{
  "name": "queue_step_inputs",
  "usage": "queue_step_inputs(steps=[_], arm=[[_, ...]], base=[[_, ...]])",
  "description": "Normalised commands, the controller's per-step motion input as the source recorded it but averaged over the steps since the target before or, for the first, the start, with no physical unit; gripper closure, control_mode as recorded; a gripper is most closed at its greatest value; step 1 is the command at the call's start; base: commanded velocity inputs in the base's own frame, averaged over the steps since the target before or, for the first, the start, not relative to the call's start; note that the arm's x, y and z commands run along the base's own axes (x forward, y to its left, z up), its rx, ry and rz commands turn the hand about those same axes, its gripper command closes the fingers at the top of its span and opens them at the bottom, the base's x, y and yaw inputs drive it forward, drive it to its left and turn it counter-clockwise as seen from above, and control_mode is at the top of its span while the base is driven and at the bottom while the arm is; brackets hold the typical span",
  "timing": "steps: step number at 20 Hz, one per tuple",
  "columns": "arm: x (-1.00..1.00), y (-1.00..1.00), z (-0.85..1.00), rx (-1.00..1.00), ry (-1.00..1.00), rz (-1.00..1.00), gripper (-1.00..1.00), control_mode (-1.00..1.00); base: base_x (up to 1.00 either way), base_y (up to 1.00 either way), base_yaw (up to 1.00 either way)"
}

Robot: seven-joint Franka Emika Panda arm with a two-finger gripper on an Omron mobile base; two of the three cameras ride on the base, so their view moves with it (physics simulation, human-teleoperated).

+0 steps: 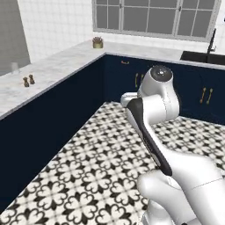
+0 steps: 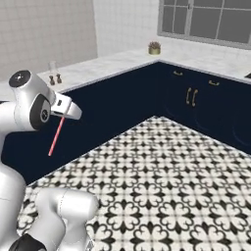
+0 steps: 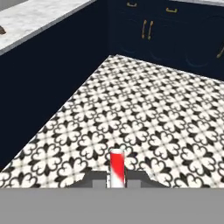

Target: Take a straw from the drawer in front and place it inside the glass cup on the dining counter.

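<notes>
I see the end effector [image 2: 66, 116] pinching the straw [image 2: 57, 137] at its top end. In the right base view the straw hangs down and slightly left from the fingers, clear of the floor [image 2: 162, 186] and in front of the navy bench base. In the hand view the straw [image 3: 117, 168] pokes up between the two fingertips [image 3: 94, 178], red with a white streak, and looks short because I am looking along it.

The end effector sits well short of the bench [image 2: 112, 63], out over the black-and-white patterned floor. The bench is pale marble on a navy base, L-shaped, running along white tiled walls to a corner under a window [image 2: 206, 22]. On it, left of the end effector in the left base view, two small brown shakers [image 1: 28, 81] stand side by side. A faint clear glass [image 1: 14, 67] stands just behind them, hard to make out against the wall. A small potted plant [image 1: 97, 42] sits at the bench corner. Navy cabinet doors with brass handles [image 2: 191, 97] run under the window side.

In the left base view the arm covers the end effector and the straw. A dark sink [image 1: 204, 57] is cut off at the right edge.
</notes>
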Motion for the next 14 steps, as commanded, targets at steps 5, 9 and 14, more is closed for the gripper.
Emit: queue_step_inputs(steps=[5,9,14], arm=[[0.00,0.00,0.00,0.00,0.00,0.00,1.00,1.00],[0.00,0.00,0.00,0.00,0.00,0.00,1.00,1.00],[0.00,0.00,0.00,0.00,0.00,0.00,1.00,1.00]], base=[[-0.02,1.00,0.10],[-0.28,1.00,0.04],[-0.30,1.00,0.00]])
